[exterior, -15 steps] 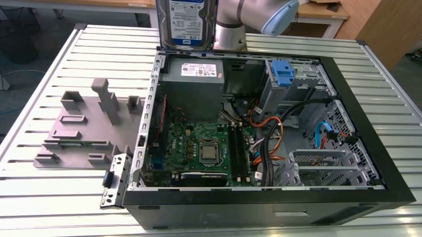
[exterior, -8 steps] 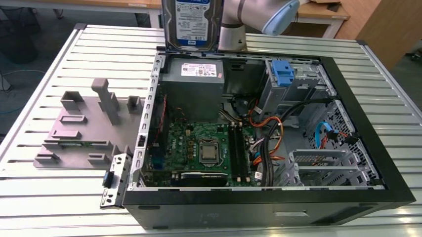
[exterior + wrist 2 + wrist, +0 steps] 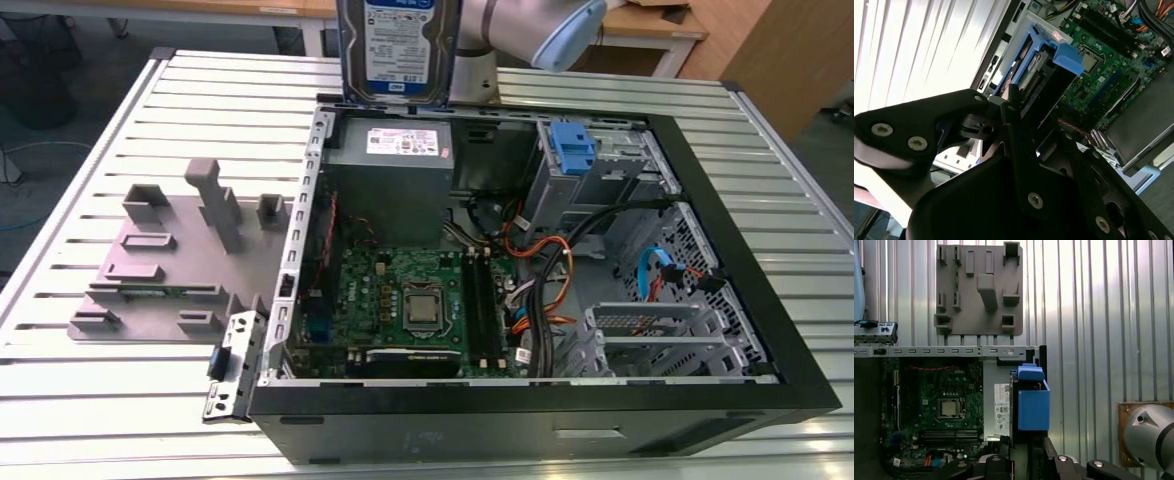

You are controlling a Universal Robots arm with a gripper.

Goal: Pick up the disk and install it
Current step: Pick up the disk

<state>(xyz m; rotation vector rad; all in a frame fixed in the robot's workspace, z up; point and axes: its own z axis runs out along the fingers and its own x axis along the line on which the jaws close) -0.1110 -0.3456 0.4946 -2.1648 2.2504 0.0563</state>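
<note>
Silver-metal disk [image 3: 400, 45] with blue side rails, clamped upright in the jaws, aloft over the open computer case [image 3: 534, 435], above its grey power box [image 3: 394, 150]. Risk: a tilted descent could snag cables [image 3: 547, 250] or jam the rails. Surface [image 3: 200, 90]: slatted metal, bearing a grey fixture plate [image 3: 147, 265]; wooden cabinet [image 3: 761, 50] beyond

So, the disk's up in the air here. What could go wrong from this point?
The disk hangs above the open case; a slip would likely drop it onto the power supply or motherboard. Loose cables near the blue latch could snag it on the way in.
</note>
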